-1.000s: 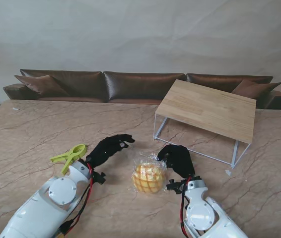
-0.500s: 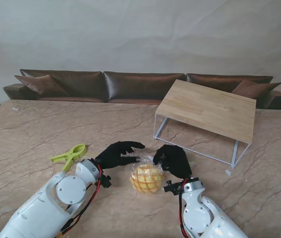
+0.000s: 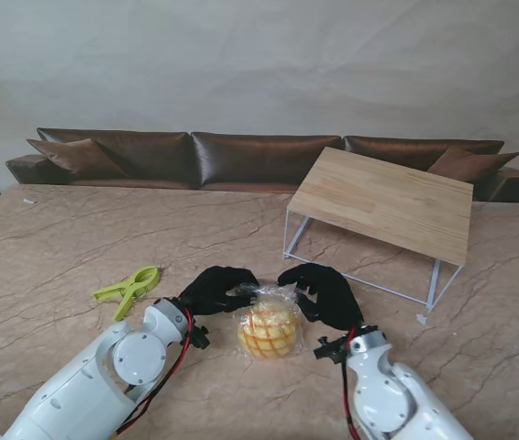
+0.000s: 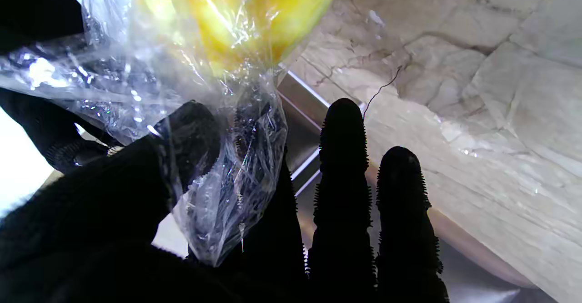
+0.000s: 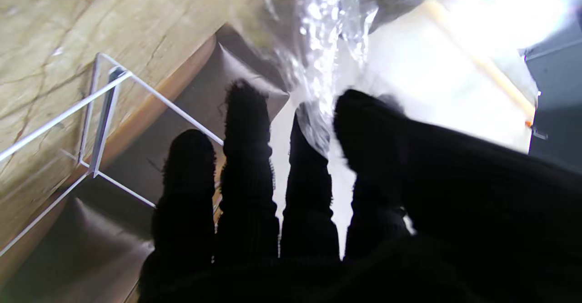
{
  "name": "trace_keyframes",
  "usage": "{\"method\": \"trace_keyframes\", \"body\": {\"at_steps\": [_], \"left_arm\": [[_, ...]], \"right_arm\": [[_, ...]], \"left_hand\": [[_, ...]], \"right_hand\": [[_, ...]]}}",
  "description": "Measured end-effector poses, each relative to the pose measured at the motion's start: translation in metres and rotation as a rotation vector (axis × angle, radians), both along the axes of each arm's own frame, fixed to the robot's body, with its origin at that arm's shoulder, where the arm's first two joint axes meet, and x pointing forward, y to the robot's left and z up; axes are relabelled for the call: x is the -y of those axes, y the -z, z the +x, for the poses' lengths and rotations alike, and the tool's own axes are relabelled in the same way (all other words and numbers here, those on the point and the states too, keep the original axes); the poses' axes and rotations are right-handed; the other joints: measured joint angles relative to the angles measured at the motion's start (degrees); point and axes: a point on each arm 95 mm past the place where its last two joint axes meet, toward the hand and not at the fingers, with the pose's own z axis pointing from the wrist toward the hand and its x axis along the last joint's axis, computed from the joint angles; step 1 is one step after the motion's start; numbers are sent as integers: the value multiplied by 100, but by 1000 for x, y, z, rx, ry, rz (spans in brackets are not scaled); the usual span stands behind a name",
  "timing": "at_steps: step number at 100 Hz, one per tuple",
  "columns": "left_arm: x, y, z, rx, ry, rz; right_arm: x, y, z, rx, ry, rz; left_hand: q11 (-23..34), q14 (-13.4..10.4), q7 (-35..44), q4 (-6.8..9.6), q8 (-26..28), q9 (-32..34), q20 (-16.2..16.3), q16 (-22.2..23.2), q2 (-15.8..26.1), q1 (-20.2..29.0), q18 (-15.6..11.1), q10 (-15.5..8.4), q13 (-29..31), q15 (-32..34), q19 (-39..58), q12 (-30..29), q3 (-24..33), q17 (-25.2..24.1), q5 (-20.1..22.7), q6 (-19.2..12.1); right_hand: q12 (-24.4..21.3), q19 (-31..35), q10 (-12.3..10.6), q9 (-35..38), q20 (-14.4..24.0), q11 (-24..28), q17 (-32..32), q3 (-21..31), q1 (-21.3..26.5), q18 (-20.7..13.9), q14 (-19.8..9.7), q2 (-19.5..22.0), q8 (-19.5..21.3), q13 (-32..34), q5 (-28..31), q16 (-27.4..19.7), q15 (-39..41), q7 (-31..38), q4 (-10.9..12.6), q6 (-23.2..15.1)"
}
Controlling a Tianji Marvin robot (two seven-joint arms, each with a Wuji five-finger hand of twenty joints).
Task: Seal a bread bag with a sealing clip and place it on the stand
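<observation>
The bread bag (image 3: 269,326) lies on the marble table (image 3: 58,238) right in front of me, between my two hands, with the yellow bun filling its near end and the loose clear plastic of its mouth bunched at the far end. That mouth is not sealed yet: the green clip (image 3: 128,288) lies on the table well off to my left, untouched, and the wooden stand (image 3: 383,202) off to my right and farther from me has nothing on it, so I judge the job to be at its very start, with the gathering of the neck in hand and the clipping and the placing both left to do. My left hand (image 3: 218,287) has the crinkled plastic pinched between thumb (image 4: 191,134) and forefinger, as the wrist view shows, while the other fingers stay straight and apart, holding nothing. My right hand (image 3: 322,293) reaches in from the other side with its fingers curled over the same bunch of film; its wrist view is blurred, but the plastic seems to run down between thumb and a finger (image 5: 309,157), and the hand is opening, letting go of the bag.
</observation>
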Motion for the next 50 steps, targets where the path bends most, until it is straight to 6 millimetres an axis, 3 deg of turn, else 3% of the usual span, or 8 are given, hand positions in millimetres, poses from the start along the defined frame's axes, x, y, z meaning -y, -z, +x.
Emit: {"method": "trace_keyframes", "body": {"at_steps": [8,19,30,41,50], "left_arm": [[0,0,-1,36,-20,11],[0,1,-2,30,-19,10],[1,2,-3,29,-18,4],[3,2,-4,46,-18,6],[3,2,-5,51,-20,4]], "right_arm": [[15,-7,-8,-17,-11,-11],[27,-20,-18,-49,35,-19],[23,-28,-17,-94,108,-43],[7,-26,-13,-149,126,-66],[-10,-26,-7,-192,47,-104]], "left_hand": [[52,2,7,0,0,60,0,41,-2,0,0,2,61,63,59,6,69,23,3,0],[205,2,74,0,3,60,0,125,-69,0,0,20,118,245,138,144,150,25,5,0],[272,2,79,0,5,60,0,165,-70,-3,1,22,121,328,151,196,212,25,5,-1],[342,2,89,5,6,60,0,193,-123,-7,2,22,121,332,154,204,233,25,5,-1],[354,2,91,5,6,60,-1,196,-123,-8,2,22,121,334,157,206,238,25,5,-1]], "right_hand": [[-340,-857,12,-495,-133,-318,-709,-202,-626,-43,-1,121,-247,-758,-683,-569,-734,-229,106,289],[-721,-1470,77,-812,-136,-683,-945,-1341,-1599,-51,-1,271,-454,-1112,-1336,-1076,-1370,-562,106,568],[-920,-1788,242,-1087,-254,-890,-1016,-2155,-1962,-110,-1,480,-461,-1170,-1566,-1405,-1753,-795,109,986],[-1029,-1917,325,-1359,-403,-1059,-1009,-2111,-2165,-110,16,449,-517,-1178,-1779,-1684,-1937,-949,-12,1230],[-1210,-1917,539,-1587,-502,-1410,-973,-1800,-2261,-99,203,115,-606,-1216,-2173,-1834,-2015,-1102,-144,1426]]}}
